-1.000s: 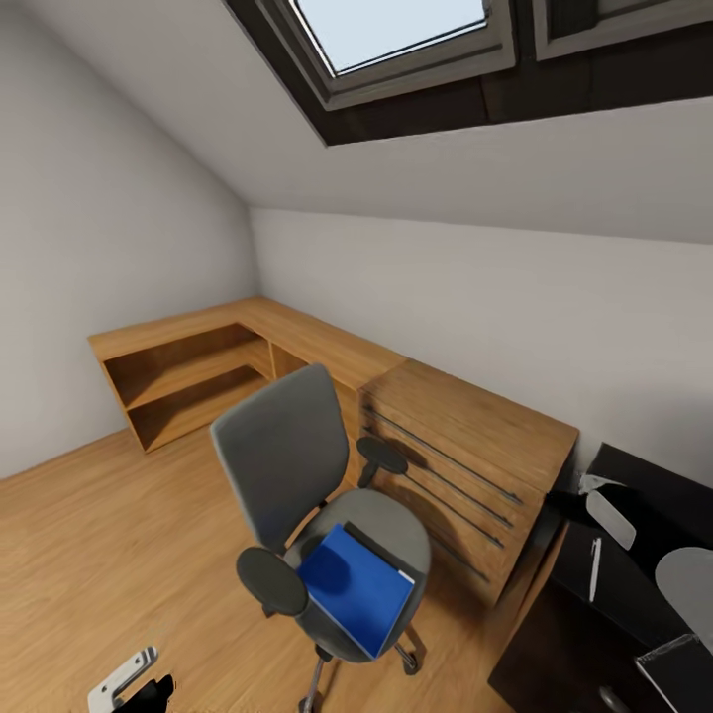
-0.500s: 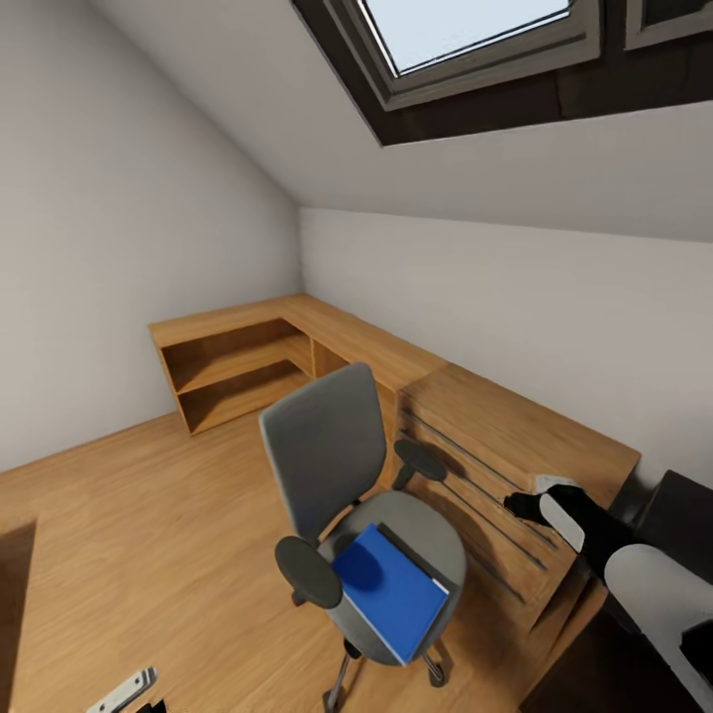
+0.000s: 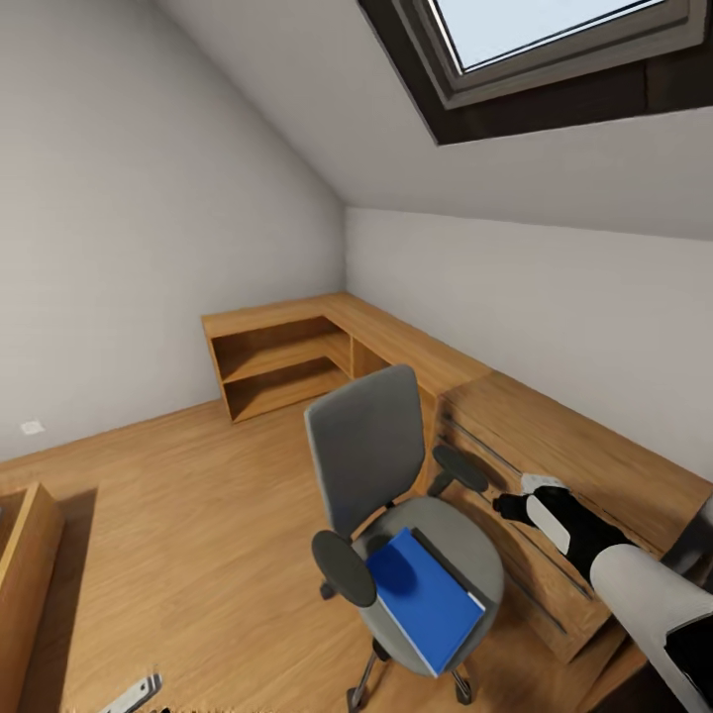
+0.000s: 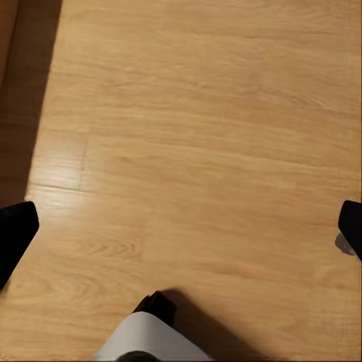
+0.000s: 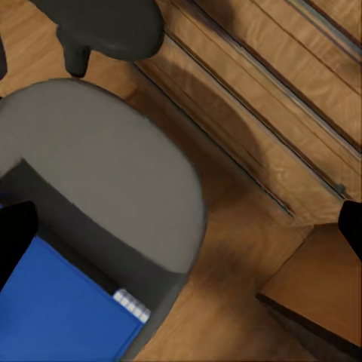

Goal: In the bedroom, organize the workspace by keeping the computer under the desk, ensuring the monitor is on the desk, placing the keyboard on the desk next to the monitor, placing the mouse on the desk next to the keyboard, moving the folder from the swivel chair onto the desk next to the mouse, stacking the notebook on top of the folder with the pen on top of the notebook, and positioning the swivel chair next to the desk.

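Right gripper: the black right gripper (image 3: 510, 507) now reaches in above the chest front beside the chair; the right wrist view shows its fingertips wide apart, holding nothing.
Left gripper: over bare wooden floor (image 4: 204, 151), fingers spread, empty.
Folder: the flat bright-blue folder (image 3: 426, 597) lies on the seat of the grey upholstered swivel chair (image 3: 371, 460).
Change: the view has swung left, dropping the black desk from sight.
Chest: light wooden chest of drawers (image 3: 584, 475) behind the chair.
Meaning: probably lining up to take the folder.

An attic bedroom workspace: skylight (image 3: 555, 50) in sloped ceiling, wooden shelving (image 3: 287, 361), swivel chair (image 3: 396, 495).
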Robot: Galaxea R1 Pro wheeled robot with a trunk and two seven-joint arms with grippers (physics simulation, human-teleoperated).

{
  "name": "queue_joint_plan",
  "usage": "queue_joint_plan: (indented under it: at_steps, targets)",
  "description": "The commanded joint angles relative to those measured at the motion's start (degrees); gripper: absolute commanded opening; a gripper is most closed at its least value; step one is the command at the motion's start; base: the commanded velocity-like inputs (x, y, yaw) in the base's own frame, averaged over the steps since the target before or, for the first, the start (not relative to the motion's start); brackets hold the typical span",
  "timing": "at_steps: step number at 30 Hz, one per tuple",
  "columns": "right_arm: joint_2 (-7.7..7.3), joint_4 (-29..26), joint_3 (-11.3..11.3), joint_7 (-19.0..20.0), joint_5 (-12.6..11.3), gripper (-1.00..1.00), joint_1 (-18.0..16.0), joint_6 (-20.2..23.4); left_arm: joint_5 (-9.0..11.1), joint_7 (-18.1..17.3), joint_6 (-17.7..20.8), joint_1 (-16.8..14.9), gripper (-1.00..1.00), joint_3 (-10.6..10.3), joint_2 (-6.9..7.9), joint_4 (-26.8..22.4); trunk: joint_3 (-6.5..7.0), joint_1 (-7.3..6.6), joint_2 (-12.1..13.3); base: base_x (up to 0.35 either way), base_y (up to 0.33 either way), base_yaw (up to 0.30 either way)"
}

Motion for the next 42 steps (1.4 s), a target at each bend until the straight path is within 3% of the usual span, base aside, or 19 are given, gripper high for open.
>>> queue_joint_plan:
  at_steps: [1, 5, 12, 19, 26, 31, 42]
  targets:
    - [0.07, -0.14, 0.48, -0.49, 0.33, 1.00, -0.01, -0.27, -0.21, 0.40, 0.16, -0.02, 1.00, -0.61, -0.42, 0.45, -0.07, 0.01, -0.06, 0.000, 0.000, 0.263]
    - [0.20, -0.11, 0.53, -0.47, 1.34, 1.00, -0.01, -0.91, -2.83, 0.40, 0.16, -0.02, 1.00, -1.37, -1.06, 1.02, -0.07, 0.01, -0.06, 0.000, 0.000, 0.248]
    - [0.29, -0.12, 0.54, -0.43, 1.52, 1.00, 0.06, -1.03, -4.22, 0.40, 0.13, -0.03, 1.00, -3.98, -3.06, 1.40, -0.07, 0.01, -0.06, 0.000, 0.000, 0.225]
    - [1.51, -0.07, 0.46, -0.40, 2.64, 1.00, 0.07, -1.04, -6.42, 0.40, -0.22, -0.02, 1.00, -5.10, -3.51, 2.49, -0.07, 0.01, -0.06, 0.000, 0.000, 0.185]
    - [1.85, -0.06, 0.45, -0.40, 4.64, 1.00, 0.12, -1.33, -6.81, 0.40, -0.42, -0.03, 1.00, -5.45, -4.29, 2.71, -0.07, 0.01, -0.06, 0.000, 0.000, 0.066]
    - [1.88, -0.06, 0.51, -0.33, 4.90, 1.00, 0.16, -2.58, -6.89, 0.40, -0.45, -0.03, 1.00, -5.69, -5.31, 3.01, -0.07, 0.01, -0.06, 0.000, 0.000, 0.009]
    - [1.89, -0.06, 0.45, -0.23, 4.98, 1.00, 0.17, -3.05, -6.99, 0.44, -0.45, -0.01, 1.00, -5.69, -5.59, 2.78, -0.07, 0.01, -0.06, 0.000, 0.000, 0.001]
